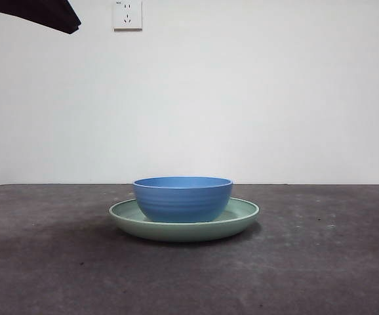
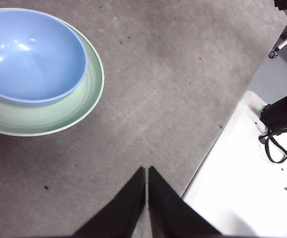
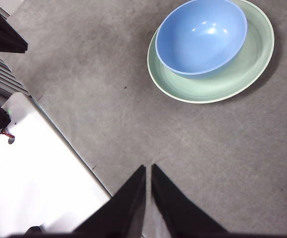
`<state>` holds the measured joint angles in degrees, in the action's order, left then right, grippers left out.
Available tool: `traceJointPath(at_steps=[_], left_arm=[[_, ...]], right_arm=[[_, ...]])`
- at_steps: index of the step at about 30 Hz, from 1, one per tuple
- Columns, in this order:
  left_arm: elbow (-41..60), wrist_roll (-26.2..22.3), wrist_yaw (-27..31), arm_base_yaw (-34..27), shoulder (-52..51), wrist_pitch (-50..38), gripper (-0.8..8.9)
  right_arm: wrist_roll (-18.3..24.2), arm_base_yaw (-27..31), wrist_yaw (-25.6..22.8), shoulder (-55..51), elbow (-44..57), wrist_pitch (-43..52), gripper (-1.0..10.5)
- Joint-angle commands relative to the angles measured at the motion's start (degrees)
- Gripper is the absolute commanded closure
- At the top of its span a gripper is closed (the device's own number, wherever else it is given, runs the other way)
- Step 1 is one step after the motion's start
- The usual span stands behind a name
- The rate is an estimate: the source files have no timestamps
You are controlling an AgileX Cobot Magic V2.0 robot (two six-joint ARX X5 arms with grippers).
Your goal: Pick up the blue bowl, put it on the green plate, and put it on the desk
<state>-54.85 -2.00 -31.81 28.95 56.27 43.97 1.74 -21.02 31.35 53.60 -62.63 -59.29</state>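
The blue bowl (image 1: 183,198) sits upright inside the green plate (image 1: 242,218), which rests flat on the desk (image 1: 320,262) at the middle of the front view. Both wrist views look down on the same pair: the blue bowl (image 2: 29,54) on the green plate (image 2: 79,106), and the blue bowl (image 3: 201,35) on the green plate (image 3: 223,84). My left gripper (image 2: 147,171) is shut and holds nothing, well away from the plate. My right gripper (image 3: 148,168) is shut and empty too, likewise apart from it. A black arm tip (image 1: 42,13) shows at the top left corner.
A white wall with a socket (image 1: 127,14) stands behind the desk. A white base plate (image 2: 248,183) lies past the desk's edge by the left arm, and another white base plate (image 3: 29,173) by the right arm. Bare desk surrounds the plate.
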Motion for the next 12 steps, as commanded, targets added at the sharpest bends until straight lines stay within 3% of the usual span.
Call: traceJointPath(at_steps=[1, 5, 7, 12], left_arm=[[-0.59, -0.15, -0.35, 0.37, 0.15, 0.02, 8.04], [-0.59, -0.24, -0.31, -0.37, -2.73, -0.15, 8.04], [-0.59, -3.50, 0.39, -1.75, -5.05, -0.68, 8.04], [0.07, -5.99, 3.69, -10.38, -13.55, -11.08, 8.04]], right_arm=[[0.85, -0.33, 0.17, 0.37, -1.01, 0.57, 9.3], [0.85, -0.33, 0.17, 0.37, -1.01, 0.57, 9.3], [0.85, -0.33, 0.17, 0.37, -1.01, 0.57, 9.3], [0.85, -0.33, 0.17, 0.37, -1.01, 0.57, 9.3]])
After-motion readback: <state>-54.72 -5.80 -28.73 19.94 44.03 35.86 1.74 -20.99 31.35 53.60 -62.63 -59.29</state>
